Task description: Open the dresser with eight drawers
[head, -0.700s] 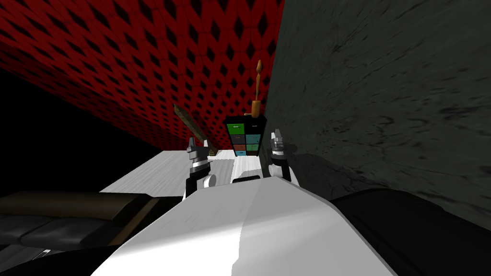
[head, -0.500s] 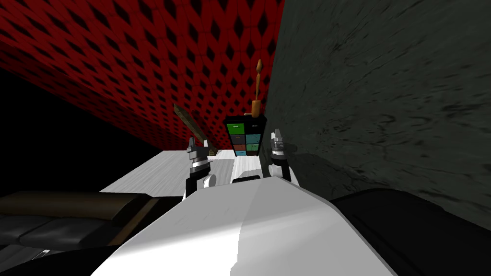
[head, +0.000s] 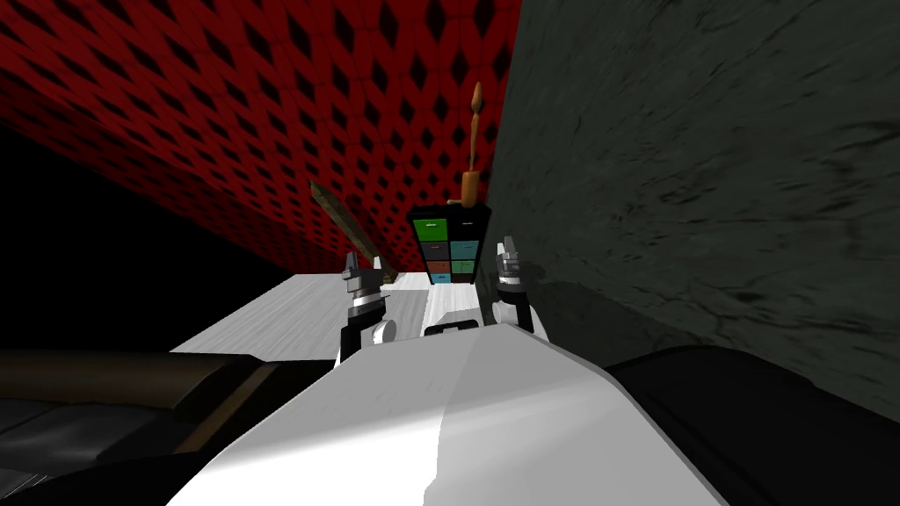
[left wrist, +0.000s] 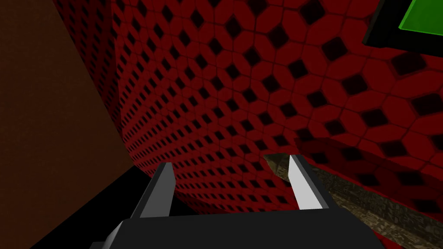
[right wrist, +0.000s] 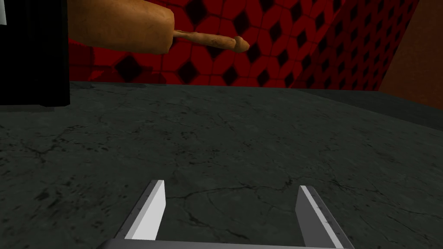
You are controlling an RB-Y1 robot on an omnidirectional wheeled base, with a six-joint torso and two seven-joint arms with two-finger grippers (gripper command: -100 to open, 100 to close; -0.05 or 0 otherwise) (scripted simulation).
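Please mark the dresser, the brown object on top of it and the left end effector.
dresser [head: 450,249]: head view, middle of its drawer fronts.
brown object [head: 471,187]: head view, its thick lower part.
left end effector [left wrist: 230,163]: left wrist view, midway between its fingertips.

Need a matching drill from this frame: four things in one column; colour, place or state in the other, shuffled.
1 dresser
2 brown ornament
3 left gripper
4 right-side wall

a dark grey, veined
b open, facing the red patterned wall
c on top of the dresser
d black frame, coloured drawer fronts

Pairs: 1-d, 2-c, 3-b, 4-a
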